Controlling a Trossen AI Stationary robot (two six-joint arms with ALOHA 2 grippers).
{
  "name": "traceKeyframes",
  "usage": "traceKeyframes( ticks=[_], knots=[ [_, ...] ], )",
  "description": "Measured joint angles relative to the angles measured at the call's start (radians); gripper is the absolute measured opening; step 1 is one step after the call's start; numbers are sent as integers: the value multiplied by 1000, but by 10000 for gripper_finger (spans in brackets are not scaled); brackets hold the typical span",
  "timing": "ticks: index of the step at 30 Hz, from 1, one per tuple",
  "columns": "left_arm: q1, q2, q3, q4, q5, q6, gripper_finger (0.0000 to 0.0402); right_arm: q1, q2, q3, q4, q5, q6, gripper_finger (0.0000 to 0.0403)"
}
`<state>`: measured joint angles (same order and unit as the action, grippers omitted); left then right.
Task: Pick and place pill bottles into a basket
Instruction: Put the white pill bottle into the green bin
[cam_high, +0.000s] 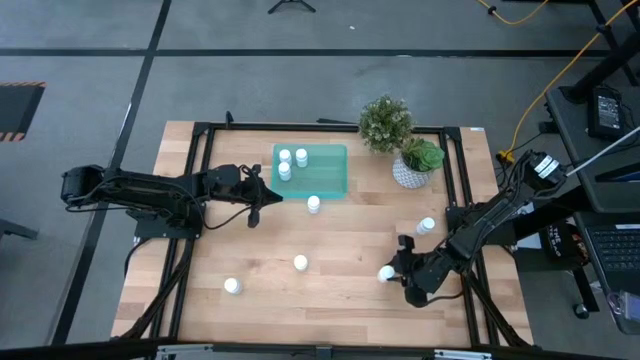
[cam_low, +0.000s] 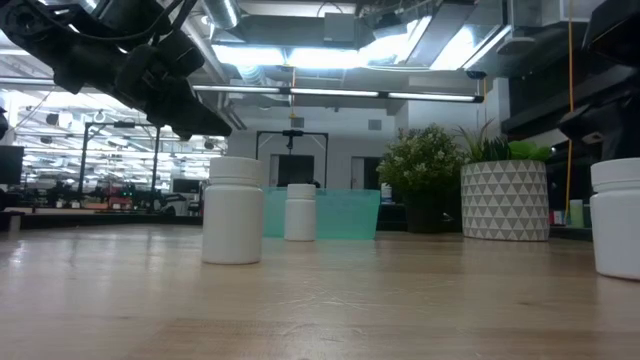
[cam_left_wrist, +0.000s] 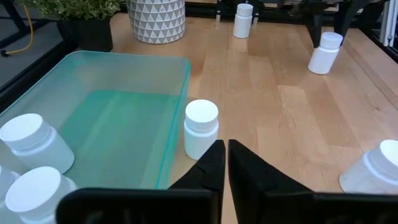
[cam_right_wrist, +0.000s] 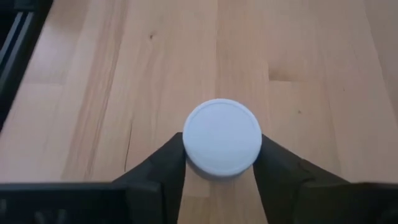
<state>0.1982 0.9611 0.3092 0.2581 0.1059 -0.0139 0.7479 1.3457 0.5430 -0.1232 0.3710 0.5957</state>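
The teal basket (cam_high: 325, 172) lies at the table's far middle with three white pill bottles (cam_high: 285, 163) standing in it. One more bottle (cam_left_wrist: 201, 129) stands on the wood just outside its near wall. My left gripper (cam_left_wrist: 225, 165) hovers shut beside that bottle, touching nothing. Loose bottles stand at the near left (cam_high: 232, 286), near middle (cam_high: 300, 262) and right (cam_high: 427, 225). My right gripper (cam_right_wrist: 222, 163) is at the near right, closed around another pill bottle (cam_right_wrist: 222, 138). My right gripper pinches the bottle's round side just below its cap (cam_right_wrist: 186, 163) between the two fingers, one on each side. The fingers slant down at it from above and from the table's right. The bottle stands upright with its base on the wood.
A white patterned pot (cam_high: 410, 172) with a green plant and a second leafy plant (cam_high: 385, 122) stand at the far right, beside the basket. Black frame rails (cam_high: 195, 200) run along the table's left and right sides. Bare wood lies between the loose bottles.
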Motion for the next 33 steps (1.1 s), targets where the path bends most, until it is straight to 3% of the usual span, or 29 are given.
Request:
traceKeyframes(
  ticks=[16, 25, 33],
  knots=[
    [0, 0, 0, 0, 0, 0, 4, -82, -99, -2, 28, -8, -139, 143],
    [0, 0, 0, 8, -8, 1, 5, -259, -200, -2, 32, -16, -333, 143],
    [0, 0, 0, 8, -18, 30, 2, -429, -170, -2, 225, -161, -528, 143]
  ],
)
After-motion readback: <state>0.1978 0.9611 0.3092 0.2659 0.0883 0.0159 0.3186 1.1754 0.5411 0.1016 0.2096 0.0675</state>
